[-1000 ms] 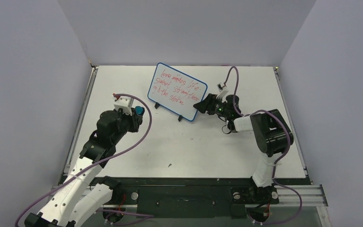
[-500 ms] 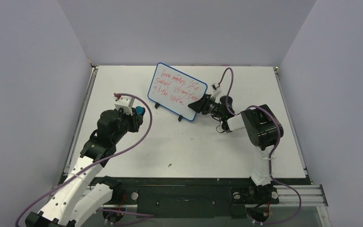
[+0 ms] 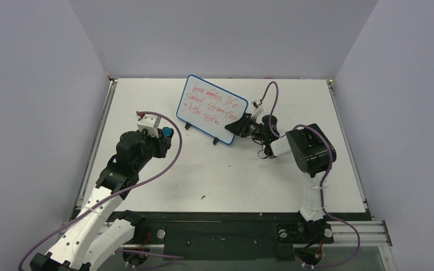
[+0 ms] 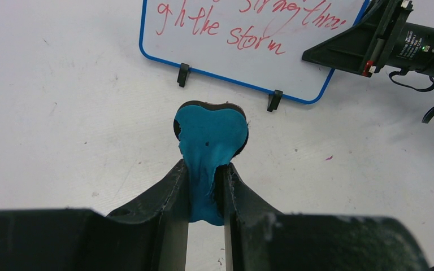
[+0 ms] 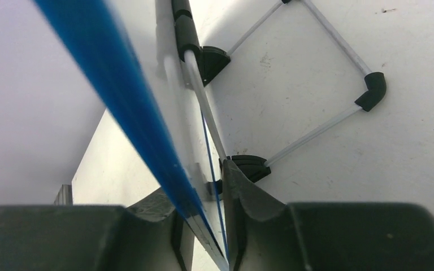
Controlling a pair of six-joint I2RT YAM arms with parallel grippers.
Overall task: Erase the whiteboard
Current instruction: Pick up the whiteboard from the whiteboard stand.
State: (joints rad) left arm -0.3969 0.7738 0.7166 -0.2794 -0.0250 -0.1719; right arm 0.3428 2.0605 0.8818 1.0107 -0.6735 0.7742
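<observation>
The whiteboard (image 3: 212, 107) stands tilted at the back middle of the table, with a blue rim and three lines of red handwriting. It also shows in the left wrist view (image 4: 248, 39). My right gripper (image 3: 235, 125) is at its right edge, shut on the blue rim (image 5: 118, 84), which runs between the jaws (image 5: 206, 186). The board's wire stand (image 5: 316, 131) shows behind it. My left gripper (image 3: 165, 134) is to the left of the board and in front of it, apart from it. It is shut on a blue-black eraser (image 4: 210, 138).
Grey enclosure walls stand close on the left, back and right. A metal rail (image 3: 98, 144) runs along the table's left edge. A small dark speck (image 3: 203, 197) lies near the front middle. The right arm's body (image 3: 311, 152) sits right of the board.
The right gripper has moved left onto the board's right edge and the right arm has shifted slightly left with it. The left arm and the board have not moved.
</observation>
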